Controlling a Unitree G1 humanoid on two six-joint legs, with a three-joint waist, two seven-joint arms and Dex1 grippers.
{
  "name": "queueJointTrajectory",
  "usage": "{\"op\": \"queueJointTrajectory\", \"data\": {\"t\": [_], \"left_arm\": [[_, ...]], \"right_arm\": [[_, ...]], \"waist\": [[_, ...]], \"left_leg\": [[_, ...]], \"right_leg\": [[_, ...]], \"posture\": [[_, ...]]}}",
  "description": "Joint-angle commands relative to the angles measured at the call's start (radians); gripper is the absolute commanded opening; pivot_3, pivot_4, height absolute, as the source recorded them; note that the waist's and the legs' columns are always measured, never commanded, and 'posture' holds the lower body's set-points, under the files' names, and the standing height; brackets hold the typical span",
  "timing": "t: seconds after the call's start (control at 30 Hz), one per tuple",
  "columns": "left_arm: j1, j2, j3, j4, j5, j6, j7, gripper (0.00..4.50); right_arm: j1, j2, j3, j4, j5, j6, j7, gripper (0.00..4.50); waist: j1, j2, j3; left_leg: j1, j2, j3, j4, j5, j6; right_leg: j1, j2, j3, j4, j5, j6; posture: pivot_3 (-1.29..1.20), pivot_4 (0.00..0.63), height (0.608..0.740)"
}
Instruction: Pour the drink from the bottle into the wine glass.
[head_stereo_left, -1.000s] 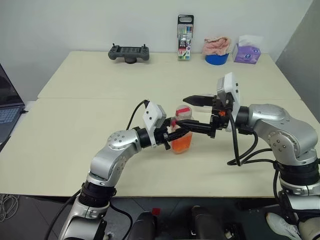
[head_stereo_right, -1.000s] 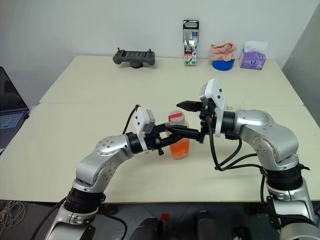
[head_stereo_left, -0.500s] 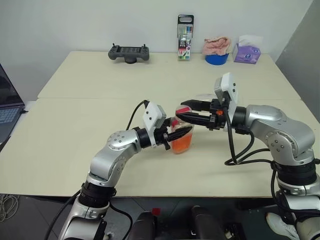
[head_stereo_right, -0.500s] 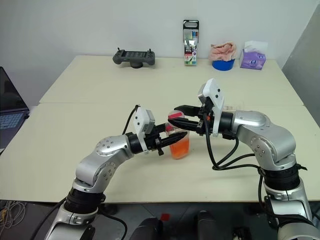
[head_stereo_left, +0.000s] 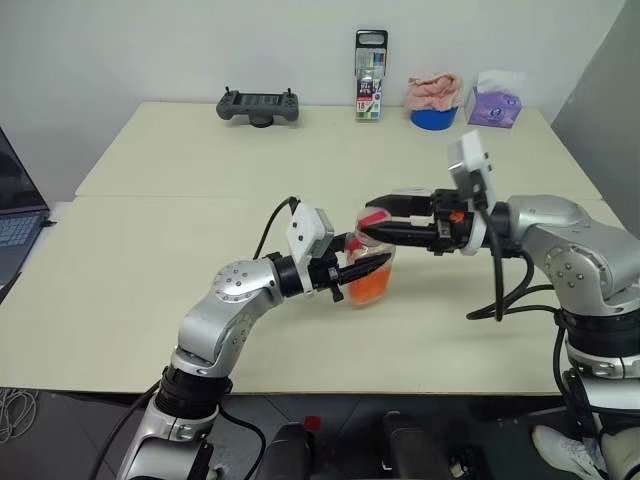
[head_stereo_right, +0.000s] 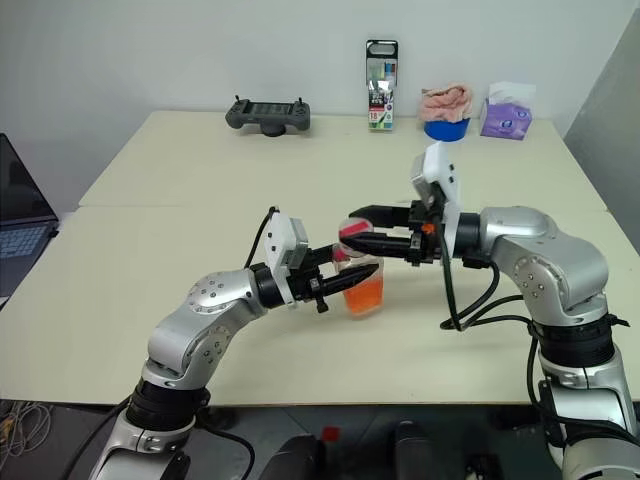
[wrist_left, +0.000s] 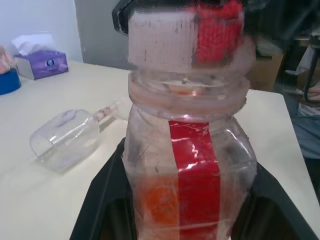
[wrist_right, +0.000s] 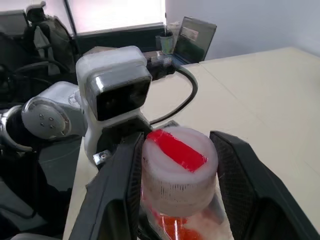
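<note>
Left wrist view: the bottle (wrist_left: 187, 165) is seen clamped by its body between the left gripper's (head_stereo_left: 362, 268) two black fingers (wrist_left: 107, 200), with the drink (head_stereo_left: 366, 286) low inside it. From the head views, the bottle stands near the front middle of the table (head_stereo_left: 150, 250), tipped a little toward the right arm. The cap (wrist_right: 179, 167) is enclosed by the right gripper (wrist_right: 177, 172), whose fingers (wrist_right: 117, 187) are closed against its two sides; unscrewing appears to be the step in hand, since the cap is judged not yet off. For this to be done well, the bottle should be kept firmly held and brought upright, so that nothing spills once the seal breaks, and the cap should be turned about the neck's own axis rather than pulled sideways. A squeeze hard enough to buckle the thin plastic body is to be avoided. Beyond the bottle, the glass (wrist_left: 65, 137) is seen lying on its side on the table; it will probably need to be stood up before any pouring is possible.
</note>
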Motion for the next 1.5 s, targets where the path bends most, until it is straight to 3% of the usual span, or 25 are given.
{"op": "queueJointTrajectory", "data": {"t": [0.03,0.17,0.27,0.37,0.53,0.7,0.87,1.13,1.5], "left_arm": [[-0.005,0.004,0.013,-0.028,-0.007,-0.007,-0.002,1.69],[-0.006,0.004,0.010,-0.028,-0.010,-0.004,-0.004,1.69],[-0.010,0.004,0.012,-0.031,-0.010,-0.008,-0.004,1.69],[-0.022,0.008,0.032,-0.032,-0.013,-0.008,0.003,1.69],[-0.023,0.010,0.036,-0.045,-0.019,0.001,0.009,1.69],[-0.021,0.007,0.038,-0.041,-0.017,0.000,0.015,1.69],[-0.026,0.008,0.049,-0.021,-0.007,-0.009,0.023,1.69],[-0.054,0.014,0.126,0.045,-0.003,-0.017,0.075,1.69],[-0.080,0.068,0.246,0.165,0.039,-0.032,0.164,1.69]], "right_arm": [[-0.033,-0.027,-0.042,-0.004,0.017,-0.041,0.042,1.73],[-0.023,-0.092,-0.010,-0.005,0.003,-0.072,0.158,1.73],[-0.028,-0.107,-0.024,0.035,-0.019,-0.082,0.140,1.73],[0.031,-0.098,-0.112,0.117,-0.079,-0.097,-0.020,1.72],[0.220,0.030,-0.233,0.132,-0.142,-0.117,-0.317,1.72],[0.454,0.147,-0.232,0.148,-0.248,-0.208,-0.472,1.72],[0.514,0.190,-0.229,0.247,-0.328,-0.281,-0.545,1.72],[0.536,0.163,-0.228,0.253,-0.360,-0.324,-0.546,4.48],[0.464,-0.034,-0.062,0.028,-0.341,-0.172,-0.338,4.50]], "waist": [[0.001,0.000,0.000],[0.001,0.000,0.000],[0.001,0.000,0.000],[0.001,0.000,0.000],[0.003,0.000,0.000],[0.003,0.000,0.000],[-0.003,0.000,0.000],[-0.001,0.000,0.000],[-0.004,0.000,0.000]], "left_leg": [[0.000,0.000,0.000,0.000,0.000,0.000],[0.000,0.000,-0.001,0.000,0.000,0.000],[0.000,0.000,0.000,0.000,0.000,0.000],[0.000,0.000,0.000,0.000,0.000,0.000],[0.000,0.000,0.000,0.000,0.000,0.000],[0.000,0.000,0.000,0.000,0.000,0.000],[0.001,0.000,0.003,0.000,0.000,0.000],[0.002,0.001,0.002,0.000,0.000,0.000],[0.002,0.001,0.002,0.000,0.000,0.000]], "right_leg": [[0.000,0.000,0.000,0.000,0.000,0.000],[0.000,0.000,0.000,0.000,0.000,0.000],[0.000,0.000,0.000,0.000,0.000,0.000],[0.000,0.000,0.000,0.000,0.000,0.000],[0.000,0.000,0.000,0.000,0.000,0.000],[0.000,0.000,0.001,0.001,0.000,0.000],[0.000,0.000,0.003,0.001,-0.001,0.002],[0.000,0.002,0.003,0.001,-0.002,0.003],[0.000,0.003,0.003,0.001,-0.002,0.004]], "posture": [[0.00,0.150,0.740],[0.00,0.150,0.740],[0.00,0.150,0.740],[0.00,0.150,0.740],[0.00,0.150,0.740],[0.00,0.150,0.740],[0.00,0.150,0.740],[0.00,0.150,0.740],[0.00,0.150,0.740]]}}
